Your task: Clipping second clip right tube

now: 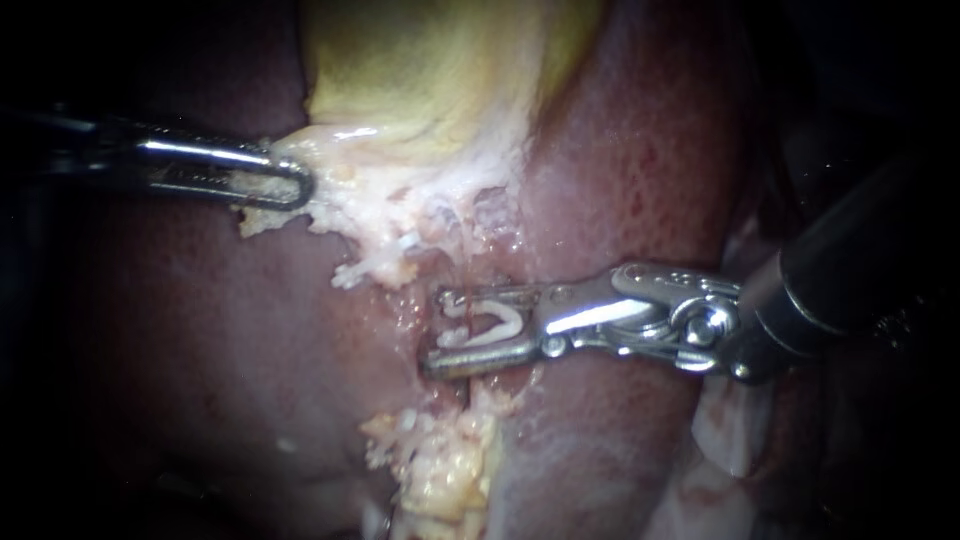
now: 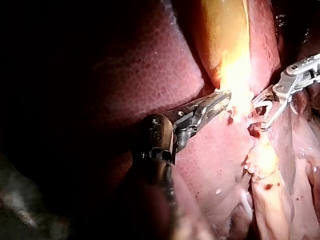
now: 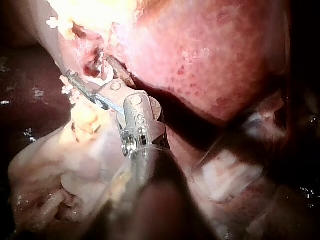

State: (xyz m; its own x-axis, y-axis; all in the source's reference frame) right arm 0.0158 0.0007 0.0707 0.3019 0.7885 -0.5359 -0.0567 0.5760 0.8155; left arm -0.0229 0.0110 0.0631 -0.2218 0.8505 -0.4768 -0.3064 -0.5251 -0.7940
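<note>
My right instrument (image 1: 452, 328) comes in from the right, its jaws standing apart with a white clip (image 1: 492, 325) seated between them. The jaws straddle a groove in the tissue where a thin pale tube (image 1: 466, 262) runs down from the frayed white tissue (image 1: 400, 215) under the yellow gallbladder (image 1: 430, 70). I cannot tell which tube it is. My left instrument (image 1: 296, 186) is shut on the edge of that white tissue. In the left wrist view its jaws (image 2: 222, 101) hold the same tissue, and my right instrument (image 2: 265, 117) lies just beyond. The right wrist view shows my right instrument (image 3: 89, 71) at the groove.
Red liver (image 1: 620, 150) lies on both sides of the groove. A lump of yellow fat (image 1: 450, 465) sits below the right jaws. Pale folded tissue (image 1: 730, 440) lies under the right shaft.
</note>
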